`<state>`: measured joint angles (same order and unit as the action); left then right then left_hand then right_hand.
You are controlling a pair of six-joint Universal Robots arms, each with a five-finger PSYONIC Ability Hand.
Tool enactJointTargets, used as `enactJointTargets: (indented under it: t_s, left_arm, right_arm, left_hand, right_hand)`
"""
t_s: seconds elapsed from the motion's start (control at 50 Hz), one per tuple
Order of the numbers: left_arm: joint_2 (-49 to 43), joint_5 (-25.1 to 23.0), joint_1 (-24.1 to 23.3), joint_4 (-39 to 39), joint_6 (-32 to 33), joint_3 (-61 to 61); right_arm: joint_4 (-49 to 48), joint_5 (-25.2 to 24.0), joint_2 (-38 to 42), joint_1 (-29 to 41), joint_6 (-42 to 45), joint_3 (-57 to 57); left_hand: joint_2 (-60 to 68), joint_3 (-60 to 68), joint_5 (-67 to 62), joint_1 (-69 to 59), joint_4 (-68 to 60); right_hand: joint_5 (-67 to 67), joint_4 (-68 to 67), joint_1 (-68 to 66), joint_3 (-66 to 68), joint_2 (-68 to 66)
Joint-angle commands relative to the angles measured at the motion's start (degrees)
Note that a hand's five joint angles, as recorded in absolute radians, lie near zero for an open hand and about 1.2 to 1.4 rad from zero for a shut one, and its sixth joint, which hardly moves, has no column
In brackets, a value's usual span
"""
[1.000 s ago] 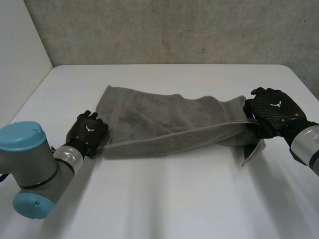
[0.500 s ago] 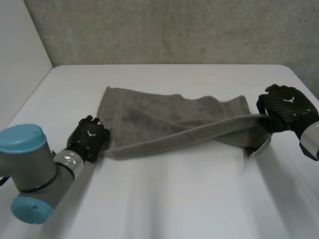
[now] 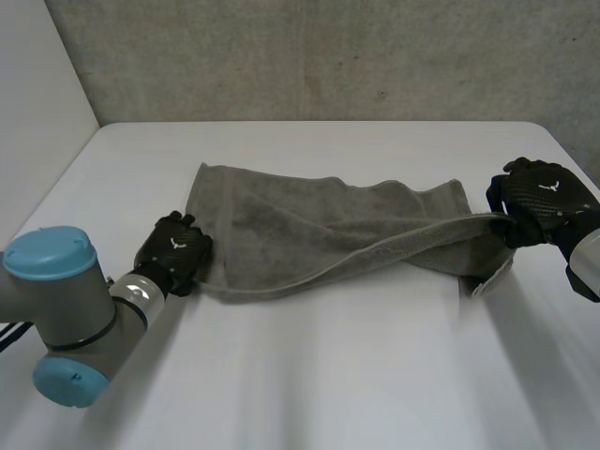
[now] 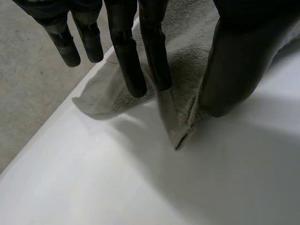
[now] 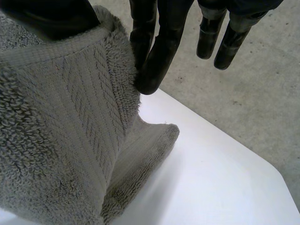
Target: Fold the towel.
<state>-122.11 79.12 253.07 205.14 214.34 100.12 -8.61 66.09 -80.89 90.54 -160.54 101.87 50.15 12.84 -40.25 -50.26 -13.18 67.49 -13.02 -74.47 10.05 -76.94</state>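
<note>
Read the left hand [image 3: 176, 251] as still partly open: straight fingers [image 4: 129, 56] on one side, thumb on the other, near left corner of the towel [image 3: 309, 225] loose between them, corner tip drooping just below the fingertips onto the desk [image 3: 309, 375]. Read the right hand [image 3: 539, 202] as gripping: thumb over the woven border band, a finger pressed behind it, near right corner held clear above the desk, loose cloth hanging in a fold under the palm.

Moving outward from the hands, find the near long edge strung between the two hands, low at the left, raised at the right, crossing over the body of the cloth. Find the rest of the towel lying on the desk between the hands, far edge flat toward the far side of the desk, wrinkled toward the middle and the right end.

Expect soft, light terry with no stiffness: sagging wherever unsupported, dragging rather than sliding on the desk, neither fragile nor slippery. Judge the corners, on the flatter and probably firmer woven band, as the best places to hold. For the likely next move, close the left hand on its corner, then keep both pinches level and the strung edge taut while carrying it over to the far edge; otherwise expect a skewed or bunched fold.
</note>
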Motion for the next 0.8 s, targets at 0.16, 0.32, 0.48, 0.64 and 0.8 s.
enactJointTargets:
  t_s: [0.16, 0.32, 0.48, 0.64, 0.8]
  left_arm:
    - [4.6, -0.9, -0.3, -1.4, -0.2, 2.9]
    - [7.3, -1.1, 0.0, -1.5, -0.2, 5.9]
    - [7.1, -1.1, -3.0, -1.4, -0.3, 6.7]
    - [6.9, -1.1, -5.4, -1.3, -0.7, 6.8]
    - [6.4, -0.5, -11.4, -1.7, -12.8, 3.5]
  right_arm:
    - [0.1, 0.0, 0.1, 0.3, 0.0, 0.0]
    - [0.1, -0.1, 0.0, 0.3, 0.0, 0.0]
    - [0.1, -0.2, 0.2, 0.4, 0.0, 0.2]
    - [0.1, -0.2, 0.2, 0.5, 0.0, 0.2]
    - [0.0, 0.0, 0.1, 0.6, -0.2, 0.2]
  left_hand:
    - [-16.0, -2.8, 16.1, 16.1, 3.2]
    - [-37.9, -2.8, 38.0, 38.0, 3.2]
    - [-38.4, -2.8, 38.5, 38.5, 3.2]
    - [-38.3, -2.8, 38.4, 38.4, 3.2]
    - [-37.1, -2.8, 37.2, 37.2, 3.2]
  right_hand:
    - [2.5, 3.0, -5.5, -0.1, -3.1]
    - [2.5, 3.0, -5.5, -0.1, -3.1]
    - [2.5, 3.0, -5.5, -0.1, -3.1]
    - [2.5, 3.0, -5.5, -0.1, -3.1]
    - [2.5, 3.0, -5.5, -0.1, -3.1]
